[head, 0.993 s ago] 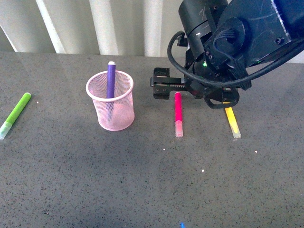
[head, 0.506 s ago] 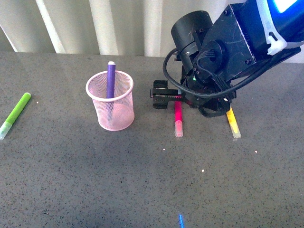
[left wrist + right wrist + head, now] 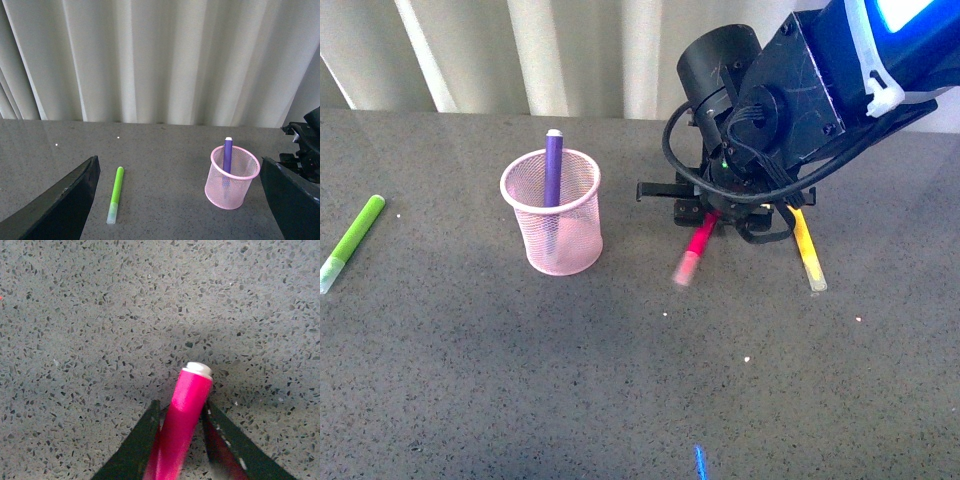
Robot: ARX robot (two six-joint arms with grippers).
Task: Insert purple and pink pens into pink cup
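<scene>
The pink cup (image 3: 552, 212) stands on the grey table with the purple pen (image 3: 553, 165) upright inside it; both also show in the left wrist view, cup (image 3: 232, 177) and pen (image 3: 228, 154). My right gripper (image 3: 705, 218) is shut on the pink pen (image 3: 695, 248), which lies tilted, its clear cap end low and to the left, blurred. In the right wrist view the pink pen (image 3: 183, 422) sits clamped between the two dark fingers (image 3: 135, 447). My left gripper (image 3: 177, 200) is open and empty, back from the cup.
A lime green marker (image 3: 352, 240) lies at the far left, also in the left wrist view (image 3: 115, 194). A yellow marker (image 3: 807, 250) lies just right of my right gripper. Pale curtains hang behind the table's far edge.
My right gripper has closed on the pink pen and turned it; the pen now tilts with its cap swung left instead of lying straight.
</scene>
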